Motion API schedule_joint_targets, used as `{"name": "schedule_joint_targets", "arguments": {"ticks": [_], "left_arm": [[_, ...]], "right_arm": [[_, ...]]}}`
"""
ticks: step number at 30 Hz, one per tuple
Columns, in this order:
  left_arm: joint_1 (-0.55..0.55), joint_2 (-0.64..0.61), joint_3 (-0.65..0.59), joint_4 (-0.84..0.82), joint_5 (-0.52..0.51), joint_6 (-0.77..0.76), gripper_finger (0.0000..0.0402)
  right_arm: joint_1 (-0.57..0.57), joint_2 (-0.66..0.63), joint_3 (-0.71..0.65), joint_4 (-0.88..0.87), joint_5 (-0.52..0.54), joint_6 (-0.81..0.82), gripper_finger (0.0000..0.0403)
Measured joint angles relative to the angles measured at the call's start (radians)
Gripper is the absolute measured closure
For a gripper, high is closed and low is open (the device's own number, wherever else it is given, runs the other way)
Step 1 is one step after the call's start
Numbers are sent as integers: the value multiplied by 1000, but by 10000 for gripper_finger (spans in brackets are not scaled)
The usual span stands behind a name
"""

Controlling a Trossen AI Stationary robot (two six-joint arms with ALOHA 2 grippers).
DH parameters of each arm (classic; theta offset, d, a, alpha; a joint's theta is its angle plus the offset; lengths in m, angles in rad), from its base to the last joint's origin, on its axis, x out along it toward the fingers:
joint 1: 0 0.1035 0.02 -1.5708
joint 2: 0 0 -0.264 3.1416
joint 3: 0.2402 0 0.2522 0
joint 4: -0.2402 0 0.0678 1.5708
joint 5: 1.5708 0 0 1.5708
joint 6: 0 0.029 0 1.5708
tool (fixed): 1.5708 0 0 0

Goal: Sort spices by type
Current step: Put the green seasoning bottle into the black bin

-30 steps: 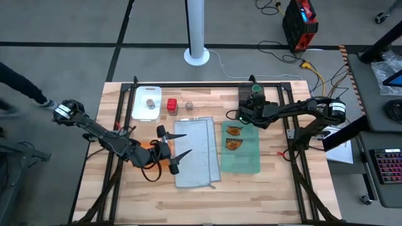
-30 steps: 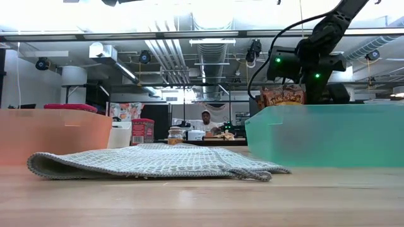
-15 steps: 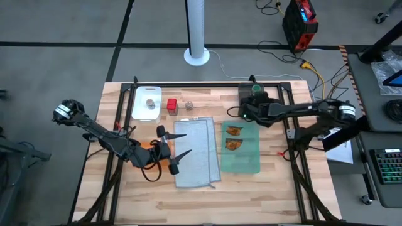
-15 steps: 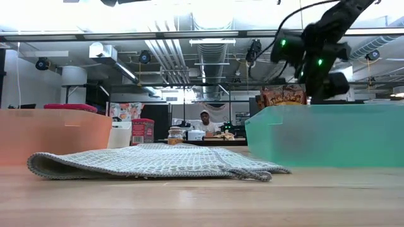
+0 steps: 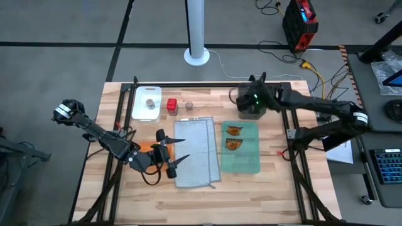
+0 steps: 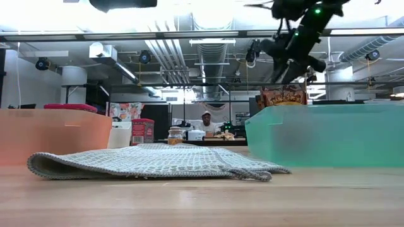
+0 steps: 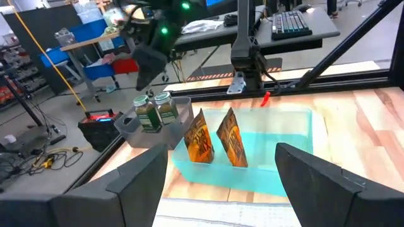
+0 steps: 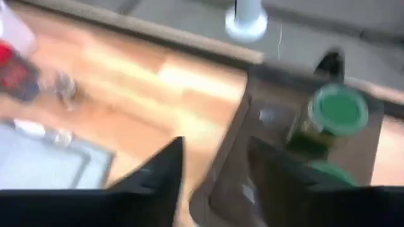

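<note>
Since both green-topped jars [image 7: 154, 111] already stand together in the dark bin [image 7: 126, 125], the right jaws hang spread and empty just above them, likely done with that pair. One jar lid shows just ahead of those jaws in the right wrist view. The left jaws are spread wide and hold nothing, high over the seam of the orange bin [image 5: 146, 147] and grey cloth [image 5: 198, 154]. Ahead of the left jaws, the two packets [image 5: 233, 137] sit paired in the green bin [image 5: 248, 157]. Off to their side, well apart, a red container [image 5: 171, 107] and one shaker [image 5: 189, 105] stand on the bare counter [image 5: 251, 194], the other shaker [image 5: 151, 104] in the white bin [image 5: 141, 113]. Shakers look unsorted, probably the next job.
</note>
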Motion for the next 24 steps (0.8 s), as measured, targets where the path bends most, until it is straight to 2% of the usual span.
{"name": "schedule_joint_targets", "arguments": {"ticks": [3,4,5,9,13,18,24], "left_arm": [[2,-1,0,2,-1,13,125],[2,-1,0,2,-1,16,125],[2,-1,0,2,-1,17,125],[2,-1,0,2,-2,18,125],[1,-1,0,2,-2,19,125],[1,-1,0,-1,-2,19,125],[1,-1,0,-7,-2,19,125]], "right_arm": [[-45,90,109,-198,-65,-19,342],[-52,126,145,-256,-67,-32,368],[-56,163,180,-310,-68,-45,378],[-62,309,315,-504,-93,-54,388],[-62,427,396,-619,-88,-56,393],[-64,513,428,-643,-58,-79,394],[-87,549,432,-686,-18,-64,394]]}}
